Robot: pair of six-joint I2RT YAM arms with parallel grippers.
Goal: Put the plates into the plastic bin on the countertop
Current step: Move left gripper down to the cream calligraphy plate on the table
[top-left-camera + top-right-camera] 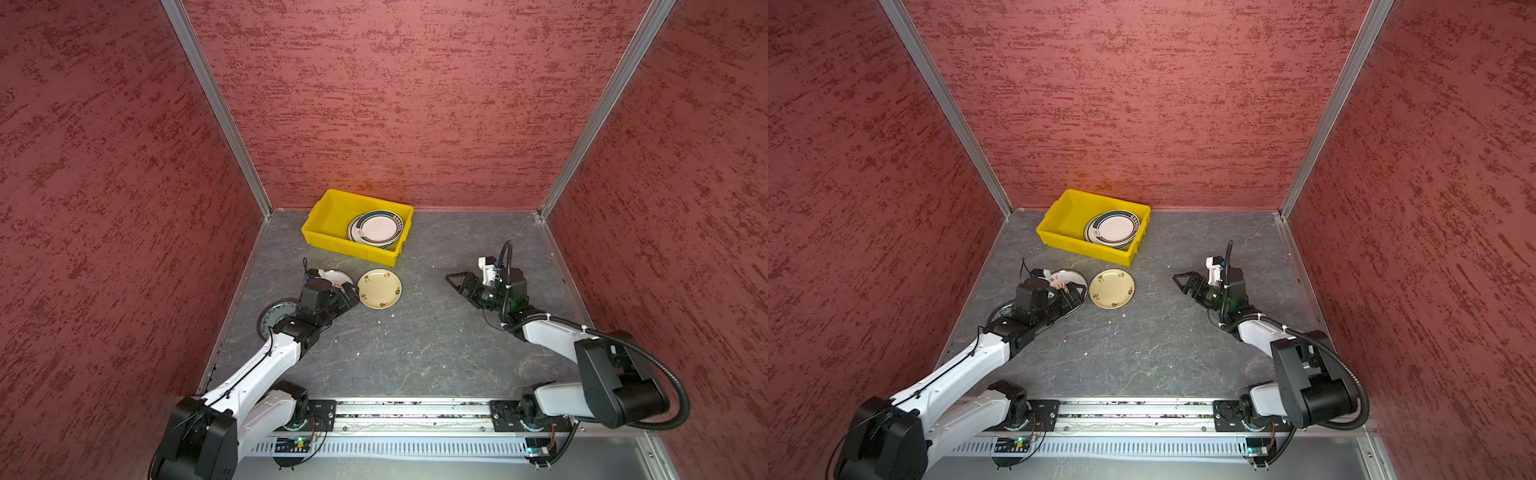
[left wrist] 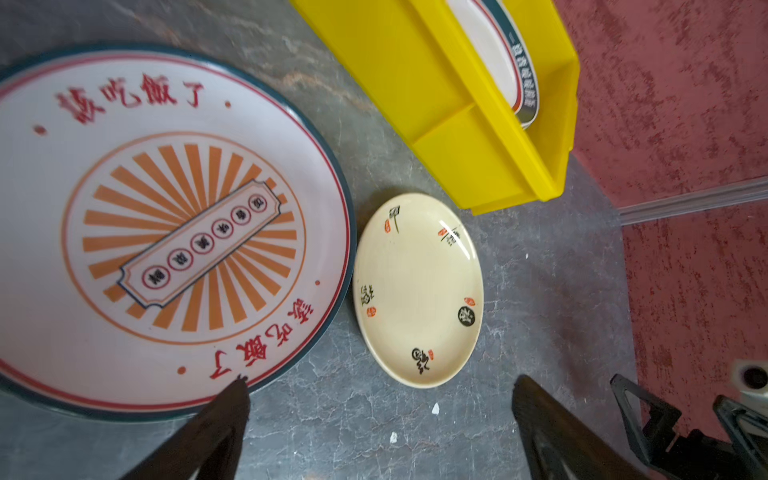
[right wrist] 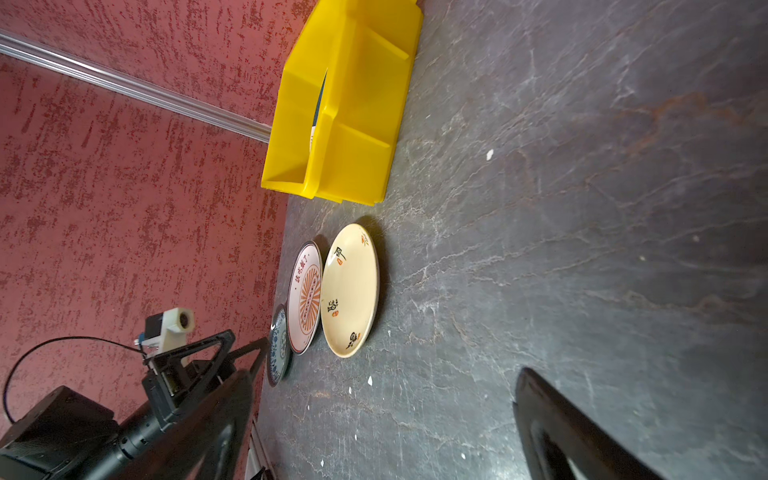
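We record three walls closing in the cell: a back wall (image 1: 395, 104), a left wall (image 1: 104, 208) and a right wall (image 1: 685, 199), all red, rough-textured and flecked darker. Aluminium corner posts (image 1: 218, 108) run up where the walls meet, in both top views. The surface (image 1: 415, 353) is dark grey, stone-look with pale veins, bordered by an aluminium strip (image 1: 237, 297), with a few white specks (image 1: 392, 315) on it. A slotted grey duct (image 1: 395, 448) lies along the near edge. We find the light even and the shadows soft.
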